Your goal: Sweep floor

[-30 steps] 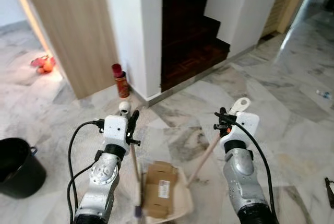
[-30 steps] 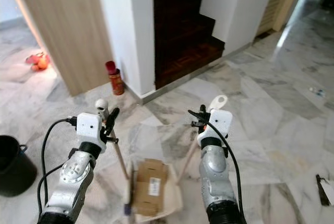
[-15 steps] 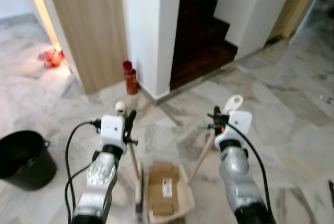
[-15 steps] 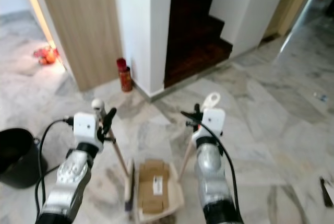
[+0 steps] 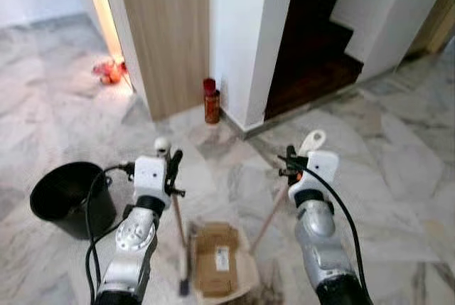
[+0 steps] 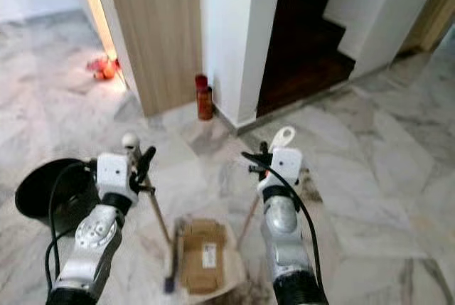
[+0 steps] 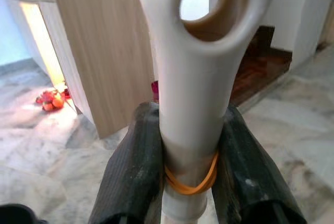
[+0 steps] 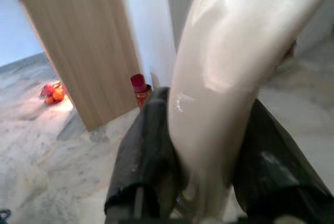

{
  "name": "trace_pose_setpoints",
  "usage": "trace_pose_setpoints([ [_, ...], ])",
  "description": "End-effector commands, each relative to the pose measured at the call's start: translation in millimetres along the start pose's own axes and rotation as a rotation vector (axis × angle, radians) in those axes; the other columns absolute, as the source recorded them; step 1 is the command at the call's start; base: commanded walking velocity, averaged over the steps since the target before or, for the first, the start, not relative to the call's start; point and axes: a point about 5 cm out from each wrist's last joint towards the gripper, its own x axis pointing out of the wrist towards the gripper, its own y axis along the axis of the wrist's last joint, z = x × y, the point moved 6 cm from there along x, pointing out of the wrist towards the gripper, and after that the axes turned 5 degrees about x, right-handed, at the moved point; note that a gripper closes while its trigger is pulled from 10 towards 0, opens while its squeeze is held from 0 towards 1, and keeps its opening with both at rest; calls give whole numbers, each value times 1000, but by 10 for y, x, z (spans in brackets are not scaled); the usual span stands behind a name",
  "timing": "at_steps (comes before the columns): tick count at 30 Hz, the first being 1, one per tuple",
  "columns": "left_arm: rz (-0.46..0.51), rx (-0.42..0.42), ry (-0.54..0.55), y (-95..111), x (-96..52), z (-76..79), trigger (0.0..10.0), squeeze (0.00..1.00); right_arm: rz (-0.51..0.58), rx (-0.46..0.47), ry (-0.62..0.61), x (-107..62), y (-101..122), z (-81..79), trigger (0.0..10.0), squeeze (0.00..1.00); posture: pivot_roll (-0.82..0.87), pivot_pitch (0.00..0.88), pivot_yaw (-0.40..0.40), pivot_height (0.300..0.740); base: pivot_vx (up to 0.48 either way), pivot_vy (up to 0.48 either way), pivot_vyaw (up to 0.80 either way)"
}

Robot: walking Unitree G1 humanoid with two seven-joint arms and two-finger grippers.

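My left gripper (image 5: 171, 166) is shut on the upper end of a broom handle (image 7: 190, 93), white with a loop and an orange rubber band. The broom's wooden stick (image 5: 178, 227) slants down to a dark brush head (image 5: 183, 288) on the marble floor. My right gripper (image 5: 292, 168) is shut on the white loop grip (image 5: 312, 141) of a dustpan handle (image 8: 219, 93). That stick runs down to the cream dustpan (image 5: 246, 274) between my arms. A flat cardboard box (image 5: 216, 266) lies in the pan.
A black bucket (image 5: 66, 195) stands on the floor at my left. A red can (image 5: 211, 102) sits at the foot of the white wall corner, beside a wooden panel (image 5: 167, 28). Dark stairs (image 5: 316, 56) rise behind. Small red things (image 5: 106, 71) lie far left.
The camera has swung left and pulled back, so the bucket now sits further into view. Both grippers keep their hold, and the box stays in the dustpan.
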Motion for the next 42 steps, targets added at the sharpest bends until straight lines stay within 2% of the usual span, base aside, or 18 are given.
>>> trace_pose_setpoints([
  [1, 47, -7, -9, 132, 38, 47, 10000, 0, 47, 1, -3, 38, 143, 23, 10000, 0, 89, 1, -9, 740, 0, 296, 800],
  [4, 47, -8, -9, 133, 37, 50, 10000, 0, 48, 2, -4, 37, 145, 24, 10000, 0, 90, 0, -9, 740, 0, 296, 800],
  [13, 51, -8, -9, 140, 47, 56, 10000, 0, 46, -1, 2, 55, 146, 24, 10000, 0, 89, 0, -10, 740, 0, 295, 0],
  [22, 53, -6, -8, 146, 51, 44, 10000, 0, 42, -2, 9, 59, 134, 4, 10000, 0, 95, 0, -11, 740, 0, 296, 765],
  [42, 54, 3, -5, 154, 57, 13, 10000, 0, 37, 17, 7, 55, 120, -17, 10000, 0, 104, 3, -4, 740, 0, 280, 0],
])
